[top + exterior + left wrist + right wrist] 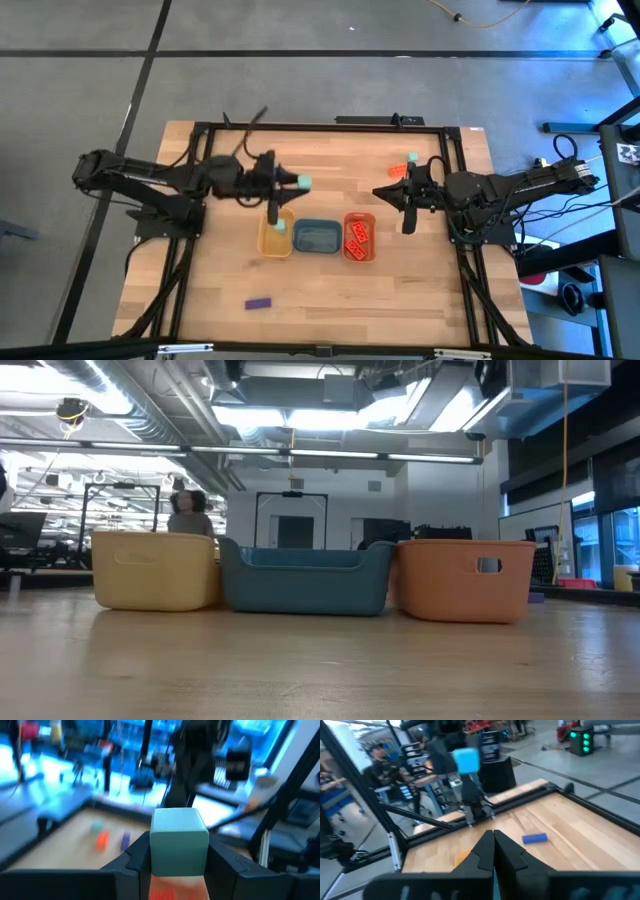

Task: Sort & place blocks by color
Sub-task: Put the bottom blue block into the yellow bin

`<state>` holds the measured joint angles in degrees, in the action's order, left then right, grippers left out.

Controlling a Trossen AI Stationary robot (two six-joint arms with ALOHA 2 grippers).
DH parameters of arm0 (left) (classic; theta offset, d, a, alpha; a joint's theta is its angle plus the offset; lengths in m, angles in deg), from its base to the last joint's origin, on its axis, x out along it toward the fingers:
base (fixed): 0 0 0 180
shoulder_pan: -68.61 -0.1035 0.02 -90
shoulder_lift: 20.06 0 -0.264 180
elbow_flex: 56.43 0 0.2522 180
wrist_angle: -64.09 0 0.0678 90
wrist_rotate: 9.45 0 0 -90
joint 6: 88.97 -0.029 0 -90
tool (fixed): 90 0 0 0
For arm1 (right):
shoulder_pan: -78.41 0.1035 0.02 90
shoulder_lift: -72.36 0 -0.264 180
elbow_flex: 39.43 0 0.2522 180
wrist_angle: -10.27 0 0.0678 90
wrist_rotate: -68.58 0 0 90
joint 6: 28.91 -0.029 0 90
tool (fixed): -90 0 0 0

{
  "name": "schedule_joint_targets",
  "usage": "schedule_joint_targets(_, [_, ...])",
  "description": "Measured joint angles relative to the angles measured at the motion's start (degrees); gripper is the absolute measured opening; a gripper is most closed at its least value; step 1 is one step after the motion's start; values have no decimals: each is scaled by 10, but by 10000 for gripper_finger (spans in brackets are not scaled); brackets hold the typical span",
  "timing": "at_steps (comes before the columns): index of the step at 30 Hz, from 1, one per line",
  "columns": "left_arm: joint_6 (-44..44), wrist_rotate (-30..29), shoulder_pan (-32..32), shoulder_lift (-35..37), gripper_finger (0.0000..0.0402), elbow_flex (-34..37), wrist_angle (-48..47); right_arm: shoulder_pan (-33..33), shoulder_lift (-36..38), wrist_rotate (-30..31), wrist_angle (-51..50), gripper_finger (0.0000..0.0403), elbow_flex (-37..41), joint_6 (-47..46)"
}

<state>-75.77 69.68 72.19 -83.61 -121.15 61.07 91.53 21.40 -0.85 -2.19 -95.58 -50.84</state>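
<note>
We see a mint-green cube [179, 840] pinched in the left tool [296, 182], held in the air above the surface [420, 290] near the yellow tray [264, 241]. The right tool [381, 193] hovers pressed together beside the orange tray [372, 252], holding nothing.

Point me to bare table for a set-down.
Free: the wide wood strip in front of the trays, bar one purple bar. Also behind the blue tray, between the arms. Crowded: yellow tray under the left gripper; blocks by the right gripper.
</note>
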Motion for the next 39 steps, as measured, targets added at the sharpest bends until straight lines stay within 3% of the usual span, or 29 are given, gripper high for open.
schedule_joint_targets(5, [-3, 42, -21, -24, 124, 0, 69, 0, 0, -13, 27, 0, 0, 25])
schedule_joint_targets(19, [3, 43, -18, -34, 124, -2, 61, 0, 0, -13, 31, 0, 0, 29])
schedule_joint_targets(22, [17, 28, -3, -34, 124, -31, -47, 0, 0, -13, 31, 0, 0, 29])
schedule_joint_targets(27, [47, 27, 33, -43, 124, -104, -322, 0, 0, -12, 31, 0, 0, 27])
schedule_joint_targets(31, [102, 46, 66, -56, 124, -107, -495, 0, 0, -12, 30, 0, 0, 27])
schedule_joint_targets(35, [158, 84, 94, -69, 124, -45, -527, 0, 0, -12, 29, 0, 0, 28])
schedule_joint_targets(39, [199, 98, 105, -86, 124, 29, -456, 0, 0, -8, 26, 0, 0, 28])
